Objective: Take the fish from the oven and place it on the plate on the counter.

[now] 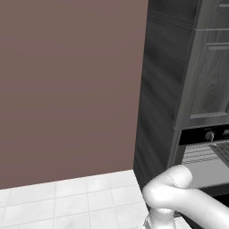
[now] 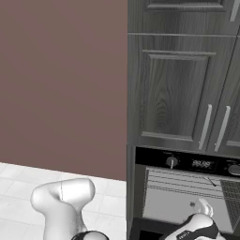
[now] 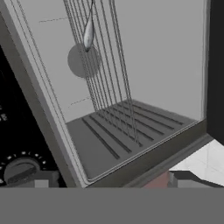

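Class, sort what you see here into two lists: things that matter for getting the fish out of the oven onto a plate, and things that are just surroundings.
Belong to the job:
- oven, door open
- fish, slim and silvery, on the wire rack
- gripper, facing the oven cavity

Just surroundings:
- dark wood cupboard doors
- brown wall
- white tiled floor

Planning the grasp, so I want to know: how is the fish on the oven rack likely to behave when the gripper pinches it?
The fish looks slim, tapered and glossy, so it may slip out of a pinch. It lies on thin rack wires in the oven, so a push could slide it along them. It is probably light.
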{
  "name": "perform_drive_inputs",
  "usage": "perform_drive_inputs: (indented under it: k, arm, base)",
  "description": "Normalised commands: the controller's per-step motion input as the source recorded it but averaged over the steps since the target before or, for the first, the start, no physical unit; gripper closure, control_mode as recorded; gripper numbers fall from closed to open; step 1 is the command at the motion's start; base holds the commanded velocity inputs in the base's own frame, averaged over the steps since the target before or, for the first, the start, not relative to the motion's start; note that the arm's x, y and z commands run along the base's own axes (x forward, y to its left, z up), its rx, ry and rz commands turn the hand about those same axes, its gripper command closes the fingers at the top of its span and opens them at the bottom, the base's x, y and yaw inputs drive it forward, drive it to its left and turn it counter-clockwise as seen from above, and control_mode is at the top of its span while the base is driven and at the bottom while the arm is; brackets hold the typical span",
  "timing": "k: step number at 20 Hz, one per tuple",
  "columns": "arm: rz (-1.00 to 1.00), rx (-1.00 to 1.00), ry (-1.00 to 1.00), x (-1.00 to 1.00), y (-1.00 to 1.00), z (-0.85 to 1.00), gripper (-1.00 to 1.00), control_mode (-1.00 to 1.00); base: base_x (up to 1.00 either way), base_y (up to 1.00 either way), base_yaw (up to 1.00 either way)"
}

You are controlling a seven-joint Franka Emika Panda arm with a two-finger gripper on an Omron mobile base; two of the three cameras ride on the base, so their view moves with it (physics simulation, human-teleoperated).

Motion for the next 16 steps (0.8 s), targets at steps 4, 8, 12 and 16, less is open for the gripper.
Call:
perform_drive_inputs:
  k: [4, 8, 12, 16]
  arm:
    - [0.12, 0.01, -0.07, 0.47, 0.0, -0.38, -1.0, -1.0]
    - [0.01, 0.0, -0.1, 0.59, 0.01, -0.37, -1.0, -1.0]
    - [0.0, 0.0, -0.1, 0.61, 0.0, -0.35, -1.0, -1.0]
    - [0.0, 0.0, -0.08, 0.55, 0.0, -0.46, -1.0, -1.0]
  base:
    - [0.0, 0.0, 0.0]
    - [0.0, 0.0, 0.0]
    - [0.0, 0.0, 0.0]
    - [0.0, 0.0, 0.0]
